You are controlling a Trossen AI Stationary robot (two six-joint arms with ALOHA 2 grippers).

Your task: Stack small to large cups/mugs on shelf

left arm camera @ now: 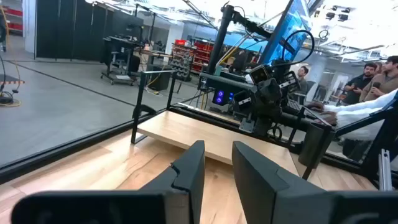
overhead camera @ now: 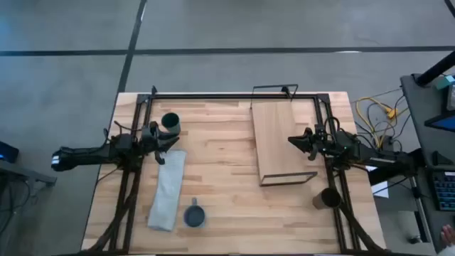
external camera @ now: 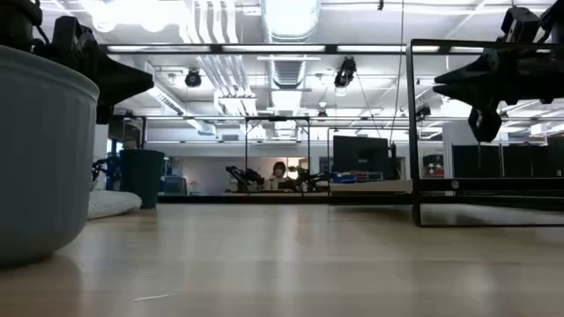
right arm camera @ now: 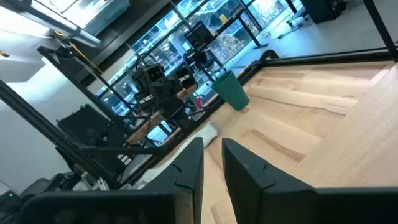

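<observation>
- The left end effector (overhead camera: 170, 140) hangs over the tabletop's (overhead camera: 220, 178) left side, just beside the dark green cup (overhead camera: 170, 122). Its fingers (left arm camera: 189, 171) stand a narrow gap apart and hold nothing.
- The right end effector (overhead camera: 295, 140) hovers over the shelf's (overhead camera: 281, 139) right edge, its fingers (right arm camera: 189, 165) nearly closed and empty.
- The shelf lies right of centre with no cup on it. The blue-grey mug (overhead camera: 194, 215) sits near the front edge, just beside the grey cloth (overhead camera: 168, 188). The dark brown-black cup (overhead camera: 329, 198) stands at the tabletop's right edge, by the arm's frame.
- Handling, as a judgement: the cups look rigid, light and smooth-walled, so likely slippery and breakable if dropped. A pinch across the rim or wall seems safest. The mug's handle should be kept clear of the fingers.
- Hard to tell: relative cup sizes from above, and whether the green cup touches the left end effector. In the low view a pale vessel (external camera: 40, 158) fills the left edge, cropped and not identifiable.
</observation>
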